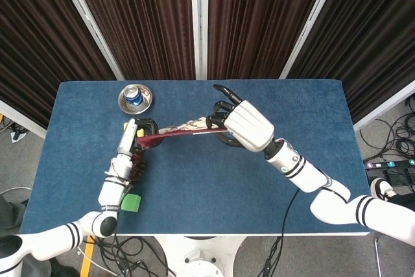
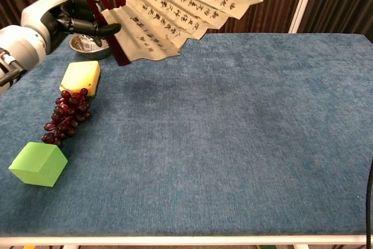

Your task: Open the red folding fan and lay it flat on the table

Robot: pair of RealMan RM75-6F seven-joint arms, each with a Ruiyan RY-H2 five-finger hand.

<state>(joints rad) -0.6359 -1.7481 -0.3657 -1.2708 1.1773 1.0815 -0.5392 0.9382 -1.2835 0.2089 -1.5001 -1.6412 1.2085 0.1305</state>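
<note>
The red folding fan (image 2: 192,4) is spread open in the air above the table's back left: cream paper with black characters, dark red ribs. From above, in the head view, the fan (image 1: 181,129) shows edge-on as a thin line. My left hand (image 1: 131,139) (image 2: 58,18) grips an outer rib close to the metal bowl. Gripping the fan's far outer end is my right hand (image 1: 243,124), which the chest view does not show.
A metal bowl (image 1: 135,97) (image 2: 87,44) with a blue can stands at the back left. A yellow block (image 2: 80,77), a bunch of dark grapes (image 2: 65,115) and a green cube (image 2: 38,164) lie along the left side of the blue table (image 2: 245,144).
</note>
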